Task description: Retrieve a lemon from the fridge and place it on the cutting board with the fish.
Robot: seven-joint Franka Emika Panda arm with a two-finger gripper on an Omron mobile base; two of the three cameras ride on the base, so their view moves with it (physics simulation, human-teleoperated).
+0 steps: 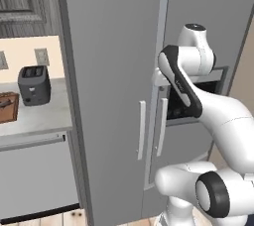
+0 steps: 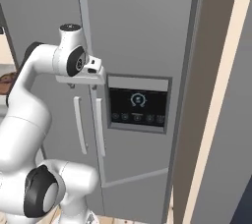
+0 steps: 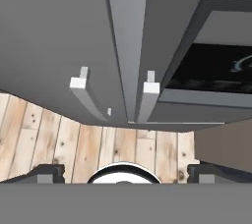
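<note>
The gripper (image 3: 126, 171) hangs spread wide and empty above the two handles (image 3: 150, 101) of the shut fridge (image 1: 114, 46); the cutting board (image 1: 8, 108) lies at the counter's (image 1: 42, 116) left end.

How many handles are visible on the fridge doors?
2. The left handle is on the fridge's left door beside the centre seam; the right handle is on the right door, just across the seam, below the gripper. Both doors look closed.
</note>
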